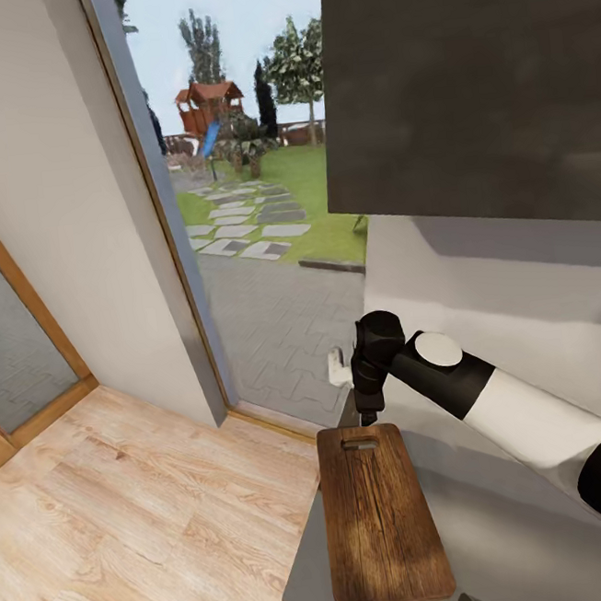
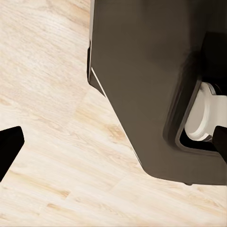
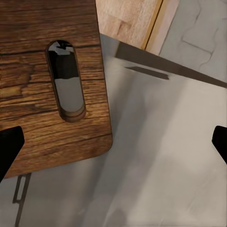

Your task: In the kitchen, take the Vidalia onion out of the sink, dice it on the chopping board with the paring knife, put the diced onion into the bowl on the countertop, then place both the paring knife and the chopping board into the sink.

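The dark-brown chopping board (image 1: 379, 514) lies on the grey countertop (image 1: 519, 527) at its end by the window, with its handle slot (image 1: 359, 444) at the far end. My right gripper (image 1: 368, 415) points down just past that slotted end. In the right wrist view it (image 3: 113, 146) stands open above the counter beside the board's corner (image 3: 47, 94), holding nothing. My left gripper (image 2: 115, 144) hangs open over the wood floor next to the robot's dark base (image 2: 146, 80). The onion, paring knife, bowl and sink are out of view.
A black upper cabinet (image 1: 472, 79) hangs over the counter against a white wall. A tall window (image 1: 253, 204) onto a garden stands beyond the counter's end. Pale plank floor (image 1: 129, 522) lies to the left, with a wood-framed glass door (image 1: 9, 340) at the far left.
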